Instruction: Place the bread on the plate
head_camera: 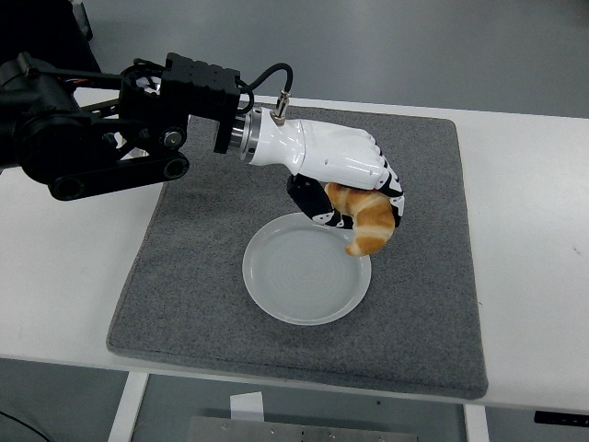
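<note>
We see one curved, golden, flaky bread point(371, 224) gripped in the left hand's point(345, 180) fingers, above the far right rim of one smooth round white plate point(299, 272), on one fuzzy grey mat point(423, 304) covering the white worktop point(529, 249).

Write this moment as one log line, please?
left hand: grasping bread | bread: above plate far-right rim, not released | right arm: unseen

Left arm reaching in from left edge, robot hand point(354, 198) palm-down, fingers curled
</note>
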Robot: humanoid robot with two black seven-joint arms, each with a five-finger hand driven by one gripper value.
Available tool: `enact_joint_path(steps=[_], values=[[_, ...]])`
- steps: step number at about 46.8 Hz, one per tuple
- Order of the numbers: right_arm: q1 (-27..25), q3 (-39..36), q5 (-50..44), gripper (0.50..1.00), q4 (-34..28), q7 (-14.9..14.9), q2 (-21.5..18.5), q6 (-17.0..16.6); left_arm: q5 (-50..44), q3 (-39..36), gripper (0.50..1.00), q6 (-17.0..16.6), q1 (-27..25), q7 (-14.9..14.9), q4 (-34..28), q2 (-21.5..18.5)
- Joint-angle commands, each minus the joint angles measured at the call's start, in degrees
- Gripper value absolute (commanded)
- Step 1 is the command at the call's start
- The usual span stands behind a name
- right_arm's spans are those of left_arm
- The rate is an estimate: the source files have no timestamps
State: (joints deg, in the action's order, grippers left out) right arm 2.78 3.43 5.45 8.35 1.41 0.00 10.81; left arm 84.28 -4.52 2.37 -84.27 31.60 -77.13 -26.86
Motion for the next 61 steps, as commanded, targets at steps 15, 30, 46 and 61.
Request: enact_joint_path(steps=[15, 30, 46, 61], values=[[-0.1, 0.0, 0.0, 0.952, 0.0, 0.0, 0.0, 0.0, 10.7, -2.2, 0.500, -2.4, 6.6, 1.5, 1.5, -0.2], [0.0, 0.0, 0.0, 0.952, 0.0, 0.0, 0.0, 0.0, 14.9, -2.2, 0.500, -4.8, 10.8, 1.5, 5.2, 0.1], [0.0, 0.0, 0.0, 0.952, 0.0, 0.0, 0.0, 0.0, 16.3, -2.1, 0.500, -5.9, 12.7, 1.2, 8.4, 1.8], [-0.1, 0.0, 0.0, 0.952, 0.0, 0.0, 0.0, 0.0, 16.5, -2.2, 0.500, -6.9, 14.1, 0.9, 10.1, 3.0]])
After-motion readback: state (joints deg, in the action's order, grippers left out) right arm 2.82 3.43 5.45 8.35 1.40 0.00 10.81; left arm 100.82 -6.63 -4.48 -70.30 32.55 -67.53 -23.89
